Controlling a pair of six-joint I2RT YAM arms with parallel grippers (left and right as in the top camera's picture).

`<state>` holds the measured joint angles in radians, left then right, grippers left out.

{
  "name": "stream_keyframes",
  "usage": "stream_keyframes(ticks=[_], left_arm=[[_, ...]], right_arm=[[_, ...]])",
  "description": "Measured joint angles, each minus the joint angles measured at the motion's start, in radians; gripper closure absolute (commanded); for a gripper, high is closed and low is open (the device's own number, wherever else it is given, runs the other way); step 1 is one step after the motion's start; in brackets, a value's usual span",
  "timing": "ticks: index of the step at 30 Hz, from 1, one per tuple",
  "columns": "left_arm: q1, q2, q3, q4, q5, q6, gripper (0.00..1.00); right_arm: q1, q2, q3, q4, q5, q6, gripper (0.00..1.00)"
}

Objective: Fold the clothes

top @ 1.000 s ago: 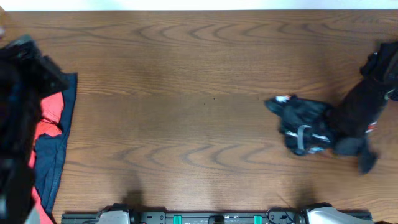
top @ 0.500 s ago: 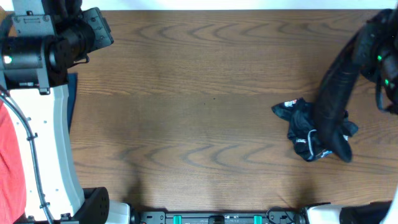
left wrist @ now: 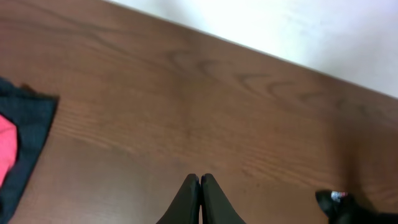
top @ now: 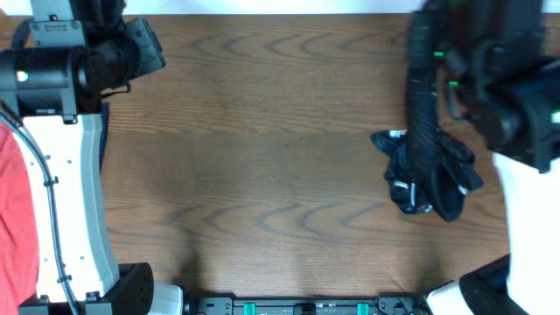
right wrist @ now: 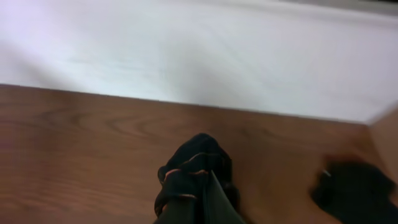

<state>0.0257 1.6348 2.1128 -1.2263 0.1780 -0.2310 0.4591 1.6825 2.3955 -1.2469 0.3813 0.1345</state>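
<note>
The clothes show as a thin black jersey (top: pixel 427 175), partly heaped on the table at the right and partly drawn up in a taut strand toward the right arm (top: pixel 490 79). In the right wrist view my right gripper (right wrist: pixel 208 182) is shut on a bunched fold of this jersey (right wrist: pixel 193 168), which has thin orange lines; the rest of it lies below (right wrist: pixel 354 186). My left gripper (left wrist: pixel 200 182) is shut with nothing in it, above bare wood. Red and navy tops (left wrist: pixel 15 140) lie at the table's left end, and the red one (top: pixel 16 219) shows beside the left arm.
The white left arm (top: pixel 74 192) runs along the table's left side, covering most of the red and navy pile. The wooden table (top: pixel 262 157) has its far edge against a white surface (right wrist: pixel 186 56). A black rail (top: pixel 297 306) lines the near edge.
The right arm has swung in over the table toward the left, pulling the jersey up into a strand; the heap has shifted slightly left. The left arm came into view and is still moving slowly.
</note>
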Motion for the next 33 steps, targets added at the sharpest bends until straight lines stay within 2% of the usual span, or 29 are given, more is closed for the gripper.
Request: stream_keyframes(ticks=[9, 14, 18, 25, 33], left_arm=[[0.000, 0.007, -0.028, 0.018, 0.000, 0.000, 0.94], [0.000, 0.008, -0.028, 0.019, 0.000, 0.000, 0.94], [0.000, 0.008, -0.029, 0.019, 0.000, 0.000, 0.94], [0.000, 0.008, -0.028, 0.022, 0.000, 0.000, 0.94], [0.000, 0.007, -0.057, 0.039, 0.000, 0.000, 0.94]], right_arm=[[0.208, 0.093, 0.000, 0.176, -0.013, 0.000, 0.99], [0.245, 0.097, -0.001, 0.237, 0.007, 0.000, 0.99], [0.236, 0.097, -0.001, 0.225, 0.120, -0.002, 0.99], [0.096, 0.097, -0.001, 0.104, 0.331, 0.002, 0.99], [-0.152, 0.097, -0.001, -0.072, 0.380, 0.075, 0.99]])
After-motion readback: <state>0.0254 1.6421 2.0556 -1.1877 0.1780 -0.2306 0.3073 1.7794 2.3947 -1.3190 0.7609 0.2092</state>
